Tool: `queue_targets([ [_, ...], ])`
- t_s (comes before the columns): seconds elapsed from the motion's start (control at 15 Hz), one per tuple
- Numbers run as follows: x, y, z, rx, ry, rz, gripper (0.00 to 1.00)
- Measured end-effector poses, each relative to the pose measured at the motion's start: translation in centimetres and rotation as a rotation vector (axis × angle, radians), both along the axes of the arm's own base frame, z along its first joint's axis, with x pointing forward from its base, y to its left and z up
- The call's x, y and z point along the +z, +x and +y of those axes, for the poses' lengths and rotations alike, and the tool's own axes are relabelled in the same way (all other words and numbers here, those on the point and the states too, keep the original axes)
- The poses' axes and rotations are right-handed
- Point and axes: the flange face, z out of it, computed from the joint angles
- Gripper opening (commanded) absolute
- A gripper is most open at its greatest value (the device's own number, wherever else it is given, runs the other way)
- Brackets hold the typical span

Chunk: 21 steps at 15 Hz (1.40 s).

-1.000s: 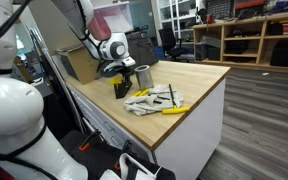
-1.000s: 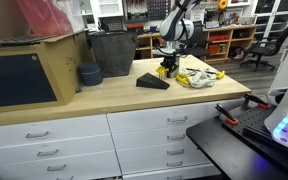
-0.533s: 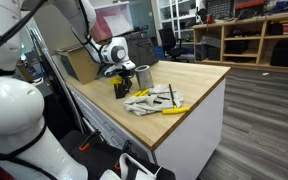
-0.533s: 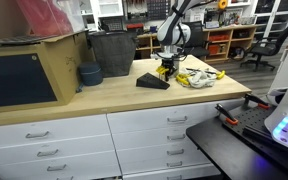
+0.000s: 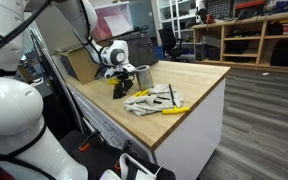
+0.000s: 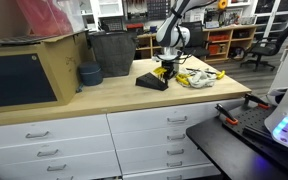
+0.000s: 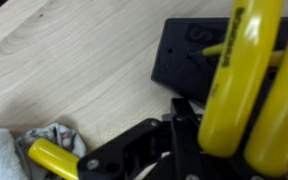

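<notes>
Tabletop (image 5: 199, 80) is carrying a black block (image 6: 152, 81), with a heap of rags and tools (image 5: 149, 100) lying just beside it. My claw (image 6: 164, 72) is down beside the block, shut and holding nothing.

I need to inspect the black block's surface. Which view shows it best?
The wrist view: the black block is close and large, though a yellow handle covers its right part. Both exterior views show it only as a small dark wedge on the wooden table.
</notes>
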Motion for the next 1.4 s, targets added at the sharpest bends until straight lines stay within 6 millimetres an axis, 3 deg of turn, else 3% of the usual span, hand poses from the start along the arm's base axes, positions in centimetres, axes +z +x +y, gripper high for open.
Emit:
queue_targets([
  [0.53,-0.4,-0.8,-0.1,0.093,0.086,0.060,0.00],
  [0.87,0.0,-0.5,-0.9,0.095,0.030,0.044,0.00],
  [1.07,2.3,0.8,-1.4,0.088,-0.101,-0.056,0.00],
  [1.4,7.4,2.6,0.8,0.074,-0.208,-0.204,0.00],
])
